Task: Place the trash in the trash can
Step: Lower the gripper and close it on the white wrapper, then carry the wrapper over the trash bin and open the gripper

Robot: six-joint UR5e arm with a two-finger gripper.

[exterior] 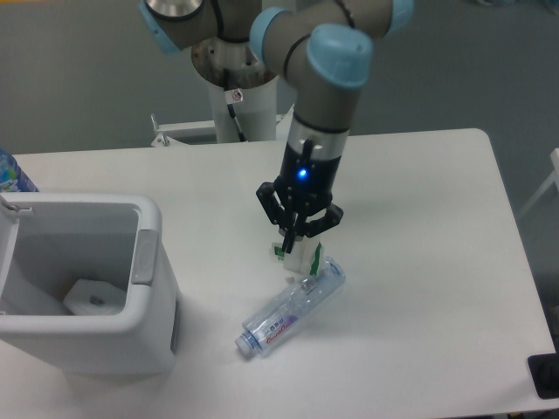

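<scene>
end effector (295, 243) pointing down, gripping wrapper (297, 256).

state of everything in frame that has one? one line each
gripper: fingers closed on the wrapper, well above the table
wrapper: crumpled, pinched in the gripper, beside the bottle's base end
water bottle: lying on its side on the table, capped, looks empty, not gripped
trash can: upright, open on top, a white piece already at the bottom
blue bottle at the left edge: mostly cut off, state unclear
</scene>
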